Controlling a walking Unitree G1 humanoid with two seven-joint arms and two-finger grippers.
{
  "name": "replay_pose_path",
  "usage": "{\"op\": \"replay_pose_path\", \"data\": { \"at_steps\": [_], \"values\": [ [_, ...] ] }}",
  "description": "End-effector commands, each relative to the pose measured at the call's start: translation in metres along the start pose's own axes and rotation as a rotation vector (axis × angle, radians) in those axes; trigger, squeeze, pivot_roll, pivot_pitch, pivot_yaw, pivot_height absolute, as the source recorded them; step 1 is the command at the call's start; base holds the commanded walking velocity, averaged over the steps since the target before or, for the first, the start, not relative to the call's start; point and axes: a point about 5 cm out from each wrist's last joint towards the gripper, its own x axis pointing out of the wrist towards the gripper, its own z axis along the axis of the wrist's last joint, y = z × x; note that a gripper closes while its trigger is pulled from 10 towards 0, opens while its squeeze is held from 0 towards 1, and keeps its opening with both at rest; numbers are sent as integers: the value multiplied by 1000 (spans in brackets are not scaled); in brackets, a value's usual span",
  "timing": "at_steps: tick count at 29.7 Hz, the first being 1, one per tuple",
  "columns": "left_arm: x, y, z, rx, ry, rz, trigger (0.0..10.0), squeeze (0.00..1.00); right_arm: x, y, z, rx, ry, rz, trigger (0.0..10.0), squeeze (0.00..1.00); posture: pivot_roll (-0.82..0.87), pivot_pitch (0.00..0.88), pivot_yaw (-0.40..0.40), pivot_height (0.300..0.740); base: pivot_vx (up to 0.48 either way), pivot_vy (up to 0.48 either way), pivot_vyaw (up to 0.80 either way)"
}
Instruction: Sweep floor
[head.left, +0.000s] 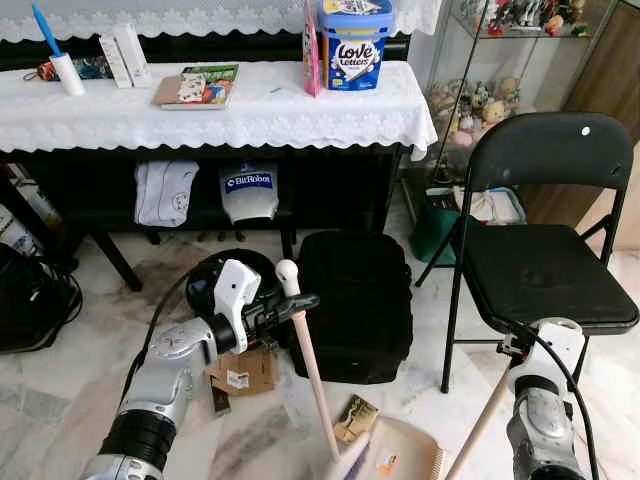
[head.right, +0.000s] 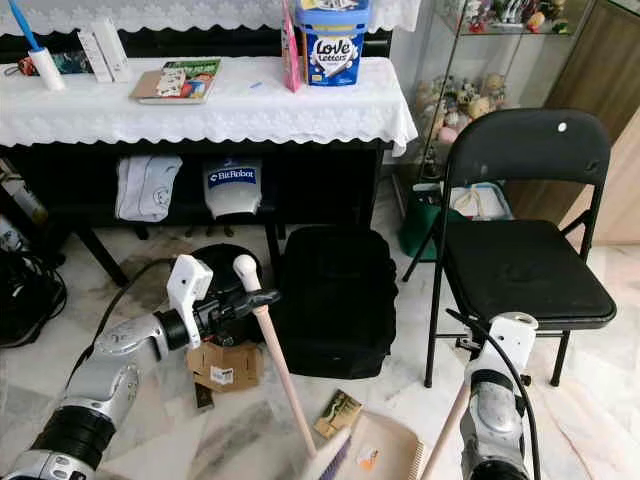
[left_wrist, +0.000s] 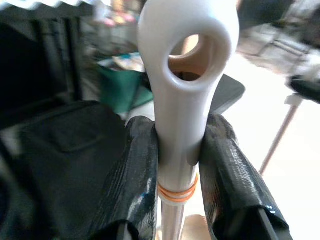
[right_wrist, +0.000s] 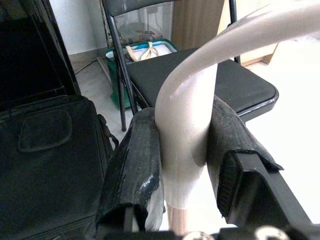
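1. Room. I stand on a marble floor (head.left: 60, 400). Ahead is a surface (head.left: 200, 115) under a white lace cloth, with a black bag (head.left: 355, 305) on the floor in front of it. A black folding chair (head.left: 545, 260) stands to my right.

2. Open room. Bare floor lies between the bag and my own body, and to my left front. The bag and the chair legs bound it ahead and to the right. I judge that strokes must be short and drawn toward me.

3. Broom (head.left: 310, 370). Its long pale wooden shaft slants down from my left arm to the bristles near the dustpan (head.left: 405, 460), which sits low on the floor between my arms.

4. Handling. I judge the broom light and stiff; its smooth plastic cap may slip or twist under side load. A hold just below the cap gives reach but weak leverage.

5. Left gripper (head.left: 292, 305). My jaws are clamped on the broom's white cap, one finger (left_wrist: 135, 170) on each side, just above an orange ring.

6. Right gripper (right_wrist: 182, 165). My jaws are clamped on the curved white top of the dustpan handle (head.left: 485, 420), a thin, light shaft slanting down to the pan.

7. Debris. A cardboard scrap (head.left: 242, 372) lies beside my left arm; a small printed packet (head.left: 355, 418) lies just beside the dustpan.
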Motion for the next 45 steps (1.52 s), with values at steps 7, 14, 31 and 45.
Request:
{"op": "replay_pose_path", "data": {
  "at_steps": [7, 14, 31, 45],
  "values": [
    [1, 18, 35, 174, -123, 174, 10000, 0, -5, 2, -13, 3, 67, 10, 10000, 0, -24, 23, 20, 740, 0, 0, 0],
    [12, 4, 22, 130, -123, 155, 10000, 0, -6, 1, -14, 3, 68, 5, 10000, 0, -24, 26, 21, 740, 0, 0, 0],
    [31, -5, -23, -31, -82, 324, 10000, 0, -10, -9, -15, -11, 51, -10, 10000, 0, -65, 62, 12, 740, 0, 0, 0],
    [35, -28, -18, -78, 7, -151, 10000, 0, -11, -10, -17, -17, 57, -6, 10000, 0, -56, 65, 8, 740, 0, 0, 0]
  ]
}}
